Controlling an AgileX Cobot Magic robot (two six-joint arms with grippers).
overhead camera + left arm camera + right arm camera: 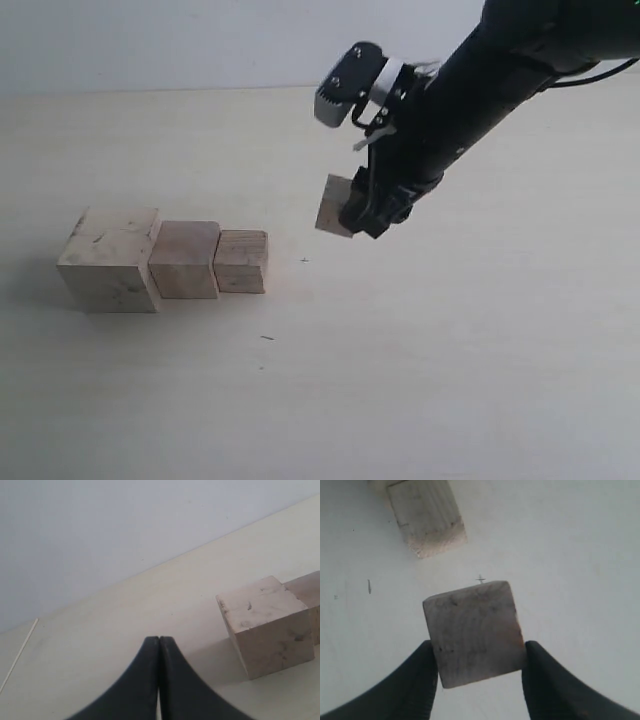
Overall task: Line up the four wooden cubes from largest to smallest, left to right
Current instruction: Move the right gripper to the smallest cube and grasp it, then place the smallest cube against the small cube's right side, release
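Three of the four wooden cubes stand touching in a row on the table: the largest, scuffed cube (108, 262) (265, 625) at the left, a medium cube (185, 259) beside it, then a smaller cube (242, 262) (427, 515). The fourth, smallest cube (334, 205) (475, 630) hangs tilted above the table, right of the row, with my right gripper (354, 214) (478, 649) shut on its two sides. My left gripper (159, 640) is shut and empty, well above the table beside the largest cube; it does not show in the exterior view.
A small pencil cross (304, 261) (480, 578) marks the table just right of the row, below the held cube. A dark fleck (267, 338) lies nearer the front. The pale wall (200, 40) rises behind the table's far edge.
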